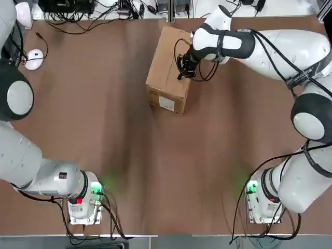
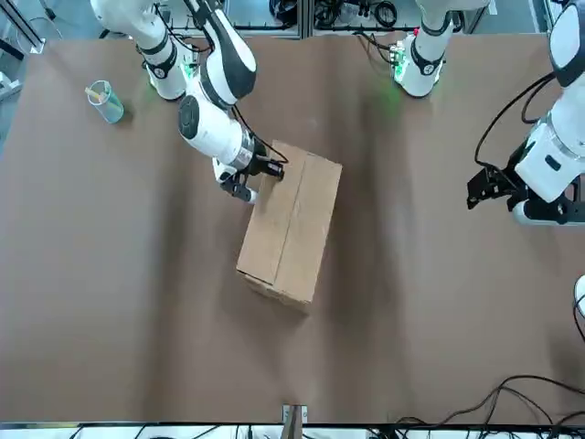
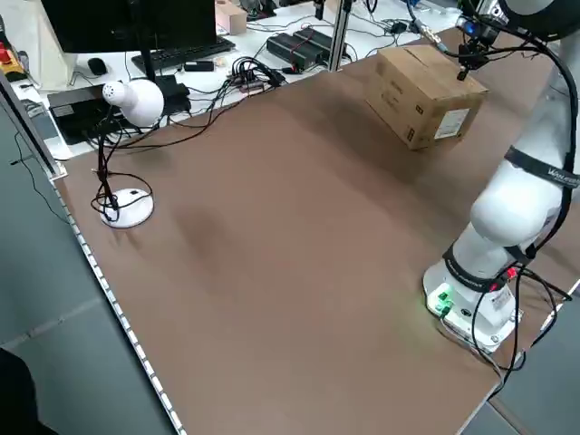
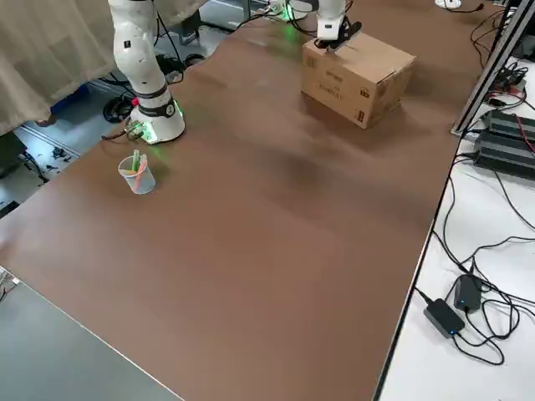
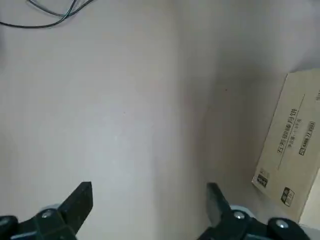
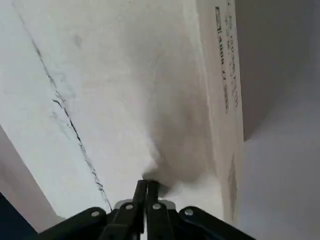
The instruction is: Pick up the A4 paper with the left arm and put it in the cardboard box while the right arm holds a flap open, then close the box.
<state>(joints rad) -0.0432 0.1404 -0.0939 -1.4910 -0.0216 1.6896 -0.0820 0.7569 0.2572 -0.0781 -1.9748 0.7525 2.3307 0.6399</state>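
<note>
The cardboard box (image 1: 168, 70) is closed, right gripper (image 1: 184, 70) pressed on its top, jaws together. Left gripper (image 2: 484, 187) is parked far left, jaws spread.

One cardboard box (image 1: 168, 70). One white desk camera. One plastic cup (image 2: 105, 101). Two robot arms, two claws: left (image 5: 150, 200), right (image 6: 146, 187).

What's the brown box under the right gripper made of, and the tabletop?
The brown box: corrugated cardboard by the look, matte tan, folded flaps meeting at a seam, white label on one side. The tabletop: smooth matte brown surface, probably laminate; can't confirm. Right gripper presses its top.
</note>
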